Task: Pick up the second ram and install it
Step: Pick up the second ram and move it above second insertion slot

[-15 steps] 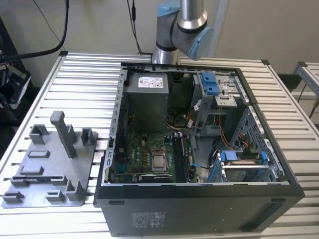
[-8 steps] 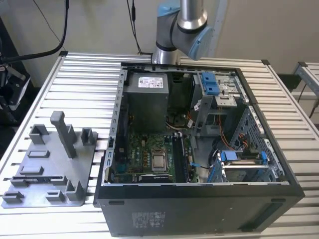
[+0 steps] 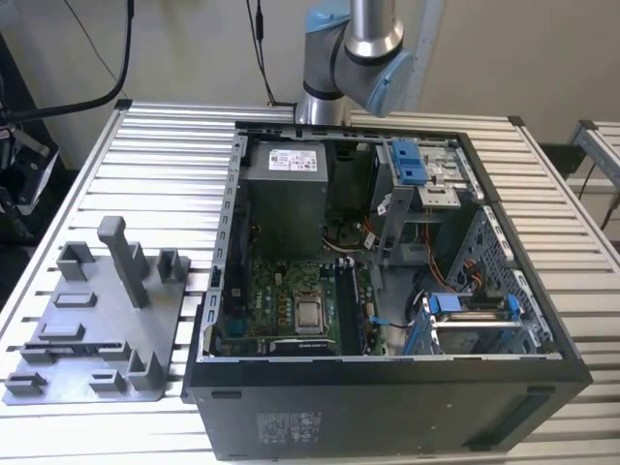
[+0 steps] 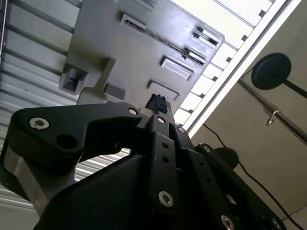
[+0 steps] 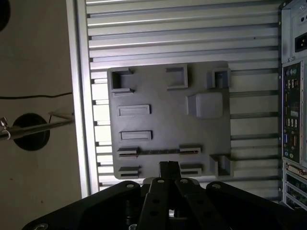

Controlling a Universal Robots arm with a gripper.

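My gripper hangs high above the grey holder tray, and its black fingers are pressed together with nothing between them. In the second wrist view the same shut fingertips point at the tray. In the exterior view the tray lies on the slatted table to the left of the open computer case. Two of its slotted holders hold a thin stick. The second ram is in view, standing in the tray's slots.
The case lies open with the motherboard, a grey power supply and blue drive brackets exposed. The arm's base rises behind the case. The table edge runs close beside the tray, with a cable and a black round foot beyond it.
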